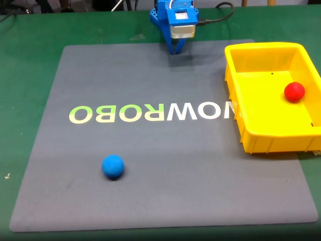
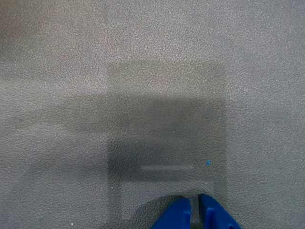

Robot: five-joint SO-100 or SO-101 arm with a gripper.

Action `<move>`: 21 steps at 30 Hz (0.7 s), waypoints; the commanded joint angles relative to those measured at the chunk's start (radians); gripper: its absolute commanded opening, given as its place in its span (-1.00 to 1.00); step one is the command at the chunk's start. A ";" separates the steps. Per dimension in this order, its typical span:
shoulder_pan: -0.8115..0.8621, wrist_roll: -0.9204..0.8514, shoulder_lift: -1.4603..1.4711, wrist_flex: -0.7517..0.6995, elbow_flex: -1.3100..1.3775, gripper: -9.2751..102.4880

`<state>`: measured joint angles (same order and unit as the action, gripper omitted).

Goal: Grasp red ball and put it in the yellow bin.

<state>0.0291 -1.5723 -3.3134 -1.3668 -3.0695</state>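
Observation:
The red ball [image 1: 294, 91] lies inside the yellow bin [image 1: 261, 139], near its right wall, at the right side of the fixed view. My blue gripper [image 1: 175, 50] hangs at the far edge of the grey mat, well left of the bin, pointing down. In the wrist view its two blue fingertips [image 2: 177, 215] stand close together with only a thin slit between them, and the gripper [image 2: 194, 210] holds nothing above bare mat.
A blue ball [image 1: 113, 166] rests on the grey mat [image 1: 150, 150] at the near left. Pale "NOWROBO" lettering [image 1: 150, 112] runs across the mat's middle. Green table surface [image 1: 30, 60] surrounds the mat; a black cable [image 1: 220, 15] trails from the arm.

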 commanded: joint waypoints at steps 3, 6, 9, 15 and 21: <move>0.012 0.014 -0.014 -0.003 -0.032 -0.83; 0.012 0.014 -0.014 -0.003 -0.032 -0.83; 0.012 0.014 -0.014 -0.003 -0.032 -0.83; 0.012 0.023 -0.014 -0.002 -0.032 -0.83; 0.014 0.021 -0.014 0.000 -0.032 -0.83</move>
<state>0.0291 -1.5585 -3.3134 -1.3668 -3.0695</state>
